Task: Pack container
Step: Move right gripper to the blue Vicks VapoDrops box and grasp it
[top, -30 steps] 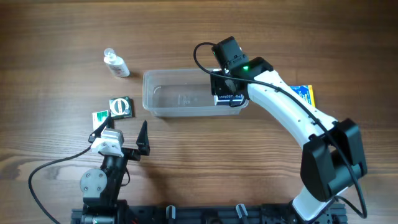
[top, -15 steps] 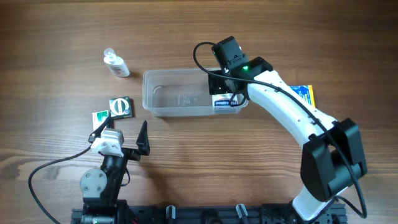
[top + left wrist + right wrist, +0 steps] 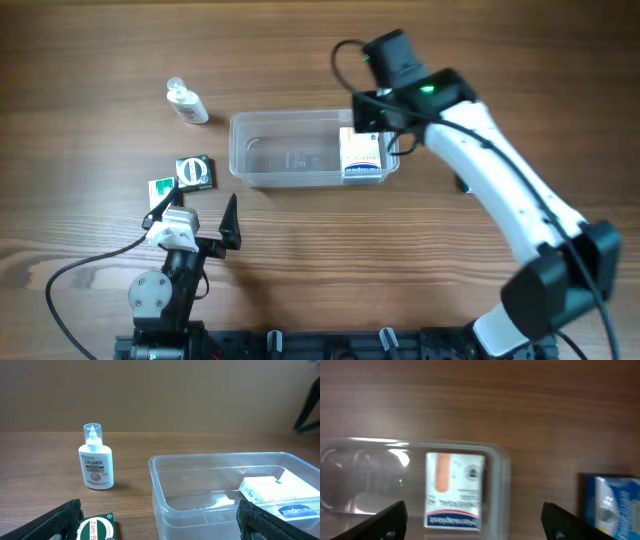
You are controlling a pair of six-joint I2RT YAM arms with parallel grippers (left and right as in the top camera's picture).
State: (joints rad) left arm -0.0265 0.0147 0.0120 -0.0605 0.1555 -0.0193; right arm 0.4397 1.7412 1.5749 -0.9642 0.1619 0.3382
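The clear plastic container (image 3: 285, 115) lies mid-table. It also shows in the left wrist view (image 3: 220, 457) and in the right wrist view (image 3: 370, 441). A white plaster box (image 3: 362, 153) lies flat in its right end, and shows in both wrist views (image 3: 272, 491) (image 3: 454, 487). My right gripper (image 3: 380, 122) hangs open and empty above the container's right end (image 3: 475, 527). My left gripper (image 3: 196, 214) is open and empty near the front left, facing the container (image 3: 160, 527).
A white Calamol bottle (image 3: 186, 102) (image 3: 96, 462) stands at the back left. A green Zam-Buk box (image 3: 195, 172) (image 3: 97, 530) and a green-and-white box (image 3: 160, 190) lie in front of my left gripper. A blue box (image 3: 612, 505) lies right of the container.
My right gripper let go of the white box, which now lies flat in the container. The gripper rose and drew back to the right. My left arm has not moved.
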